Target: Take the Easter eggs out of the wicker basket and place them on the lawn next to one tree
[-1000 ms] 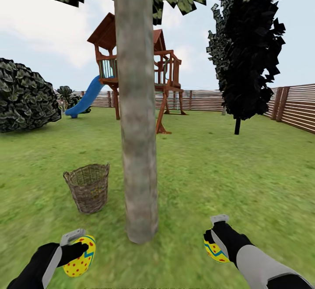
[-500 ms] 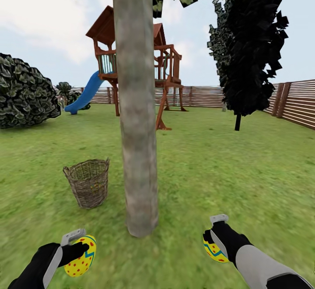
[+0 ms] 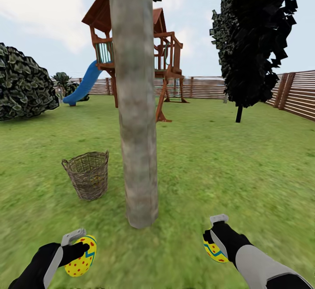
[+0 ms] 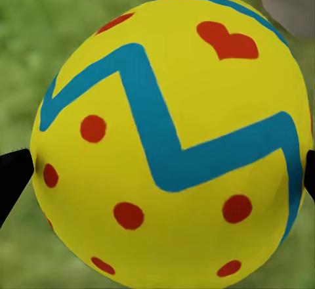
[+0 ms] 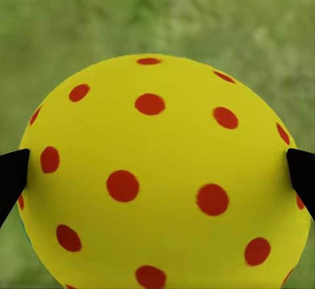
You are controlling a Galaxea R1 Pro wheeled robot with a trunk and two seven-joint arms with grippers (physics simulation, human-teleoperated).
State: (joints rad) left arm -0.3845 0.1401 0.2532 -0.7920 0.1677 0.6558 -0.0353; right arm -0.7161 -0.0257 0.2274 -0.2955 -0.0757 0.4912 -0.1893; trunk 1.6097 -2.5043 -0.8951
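1 egg (image 3: 81,256) per hand, near tree (image 3: 136,118)

I hold one yellow, red-dotted egg (image 3: 80,255) in my left gripper (image 3: 77,245) and another egg (image 3: 215,250) in my right gripper (image 3: 215,236), above the lawn (image 3: 227,166). The wicker basket (image 3: 88,181) stands upright just beside the tree (image 3: 138,140).
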